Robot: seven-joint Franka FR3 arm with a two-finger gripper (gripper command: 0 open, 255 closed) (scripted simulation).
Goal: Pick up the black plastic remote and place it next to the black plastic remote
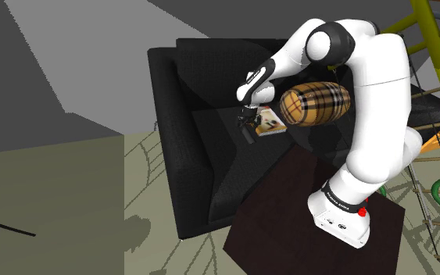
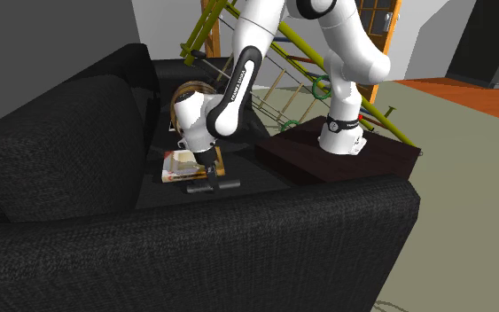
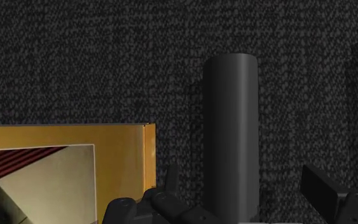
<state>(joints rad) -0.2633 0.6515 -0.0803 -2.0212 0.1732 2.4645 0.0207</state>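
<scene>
Black woven sofa [image 1: 180, 148] upholstery carries everything here. A book [image 3: 56, 172] with a gold-edged cover lies flat on the seat. The black remote [image 3: 231, 127] lies just beside the book, with a narrow strip of bare fabric between them.

The wrist view gives the detail the other two hide. The pincer [image 3: 240, 175] is over the end of the remote next to the book, one black finger on each side of it. A gap shows on both sides, so the pincer is spread and grips nothing.

From the shoulder view the white hand covers most of this, and the remote is a thin dark sliver at the book's edge under the pincer. The second exterior view shows the remote's full length as a slim dark bar lying along the book. It is on the side of the book away from a barrel-shaped plaid cushion [image 1: 314, 104].

That cushion rests on the seat close to the book, and the forearm hides much of it in the second exterior view. The sofa's bulky dark armrest fills the foreground there.

Past the book, off the seat's front edge, stands the dark brown box stand [image 1: 288, 211] bearing the arm. An olive-yellow climbing frame [image 2: 269, 84] rises beyond it.
</scene>
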